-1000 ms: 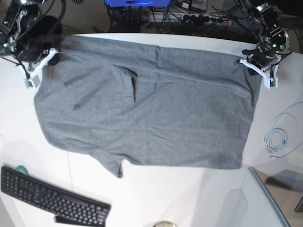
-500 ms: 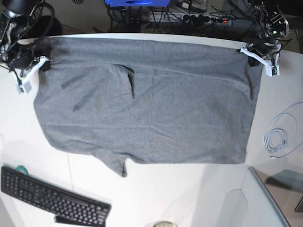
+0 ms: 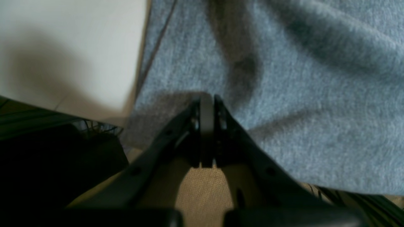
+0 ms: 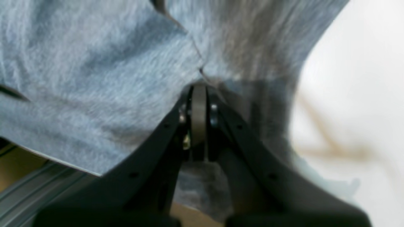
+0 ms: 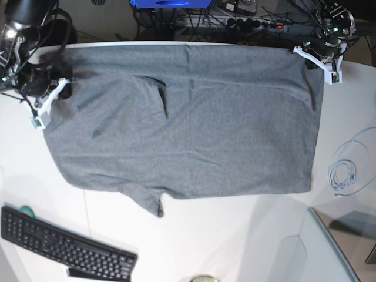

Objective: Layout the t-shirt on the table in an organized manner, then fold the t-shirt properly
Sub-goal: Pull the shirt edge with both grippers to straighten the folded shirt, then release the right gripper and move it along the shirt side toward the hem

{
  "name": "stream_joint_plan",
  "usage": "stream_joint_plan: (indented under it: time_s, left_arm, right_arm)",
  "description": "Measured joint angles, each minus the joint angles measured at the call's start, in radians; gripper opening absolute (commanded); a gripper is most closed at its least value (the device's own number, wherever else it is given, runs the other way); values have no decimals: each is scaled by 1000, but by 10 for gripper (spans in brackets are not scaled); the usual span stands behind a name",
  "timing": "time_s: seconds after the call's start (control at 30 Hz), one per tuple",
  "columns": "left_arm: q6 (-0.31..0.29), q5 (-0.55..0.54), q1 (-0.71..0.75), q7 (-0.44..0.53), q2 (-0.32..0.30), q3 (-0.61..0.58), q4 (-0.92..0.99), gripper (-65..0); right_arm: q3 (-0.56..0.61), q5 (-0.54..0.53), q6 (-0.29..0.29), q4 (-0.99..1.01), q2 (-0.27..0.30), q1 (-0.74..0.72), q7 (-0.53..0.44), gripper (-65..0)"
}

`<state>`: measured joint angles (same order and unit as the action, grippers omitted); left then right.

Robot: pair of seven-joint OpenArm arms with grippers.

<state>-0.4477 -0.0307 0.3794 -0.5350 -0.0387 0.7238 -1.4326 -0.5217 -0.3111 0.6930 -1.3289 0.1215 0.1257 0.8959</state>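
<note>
The grey t-shirt (image 5: 194, 129) lies spread nearly flat across the white table (image 5: 235, 235), its top edge along the table's far edge. A dark fold creases the cloth at upper left, and a small flap sticks out at the bottom hem. My left gripper (image 5: 311, 56) is at the shirt's far right corner; the left wrist view shows that left gripper (image 3: 206, 96) shut on the t-shirt (image 3: 300, 94). My right gripper (image 5: 56, 91) is at the far left edge; in the right wrist view the right gripper (image 4: 199, 88) pinches the t-shirt (image 4: 94, 78).
A black keyboard (image 5: 64, 247) lies at the front left. A coiled pale cable (image 5: 342, 173) rests on the table to the right of the shirt. A clear panel (image 5: 329, 247) rises at the front right. Cables and a power strip (image 5: 252, 23) sit behind the far edge.
Both grippers have drawn the shirt toward the table's far edge, and its bottom hem has slid away from the keyboard. The right gripper then came back slightly inward.
</note>
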Motion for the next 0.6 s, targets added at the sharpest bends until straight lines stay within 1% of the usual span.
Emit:
stream_joint_plan:
  time_s: [0.07,0.13,0.23,0.3,0.33,0.37,0.47,0.53,0.6]
  left_arm:
    - [0,0,1,-6,0,0,-5,-650]
    - [-12,5,1,-43,12,42,-40,-650]
    - [-4,16,4,-38,8,106,-87,-650]
    - [4,20,0,-38,-2,120,-106,-650]
    - [3,20,-1,-37,-2,121,-120,-650]
    - [3,16,-3,-38,0,121,-132,-650]
    - [-6,4,-6,-38,2,126,-147,-650]
    - [-4,20,-19,-42,-2,139,-146,-650]
    - [1,31,-43,-46,-15,140,-135,-650]
  right_arm:
    - [-7,2,0,-12,7,3,8,-636]
    - [-11,8,0,-47,6,12,12,-636]
    - [-10,-3,0,-134,3,24,21,-636]
    - [-12,4,0,-190,4,25,82,-636]
    - [-13,8,-16,-221,1,29,99,-635]
    - [-13,-3,-69,-253,-5,38,97,-630]
    - [-13,-2,-107,-309,-5,39,69,-627]
    - [-11,6,-108,-270,2,-28,72,-623]
    - [-8,-8,-105,-142,22,-144,37,-569]
